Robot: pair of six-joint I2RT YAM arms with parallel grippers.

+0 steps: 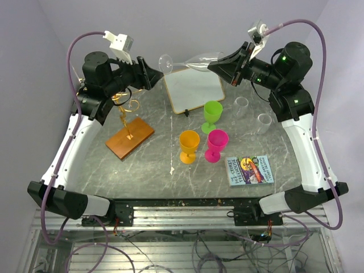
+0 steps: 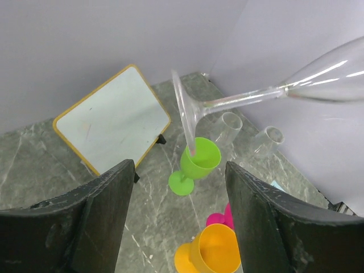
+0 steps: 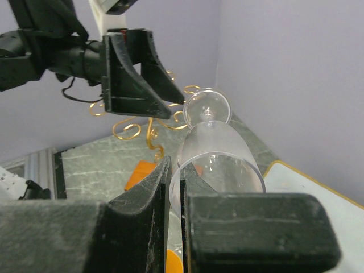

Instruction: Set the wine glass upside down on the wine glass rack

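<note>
A clear wine glass (image 1: 193, 60) lies level in the air above the back of the table, its foot (image 2: 185, 114) pointing left. My right gripper (image 3: 176, 170) is shut on the rim of the bowl (image 3: 219, 153), one finger inside and one outside. My left gripper (image 2: 179, 168) is open with nothing between its fingers, and the foot hangs just ahead of its fingertips. The wine glass rack (image 1: 122, 108) is gold wire with curled arms on a brown wooden base (image 1: 129, 138). It stands at the left, below my left arm, and the right wrist view shows the rack (image 3: 139, 125) behind the glass.
A small whiteboard (image 1: 193, 88) lies at the back centre under the glass. Green (image 1: 212, 115), orange (image 1: 189, 145) and pink (image 1: 216, 143) plastic goblets stand mid-table. Two clear tumblers (image 1: 241, 106) (image 1: 264, 122) sit at the right, and a book (image 1: 250, 170) lies near the front right.
</note>
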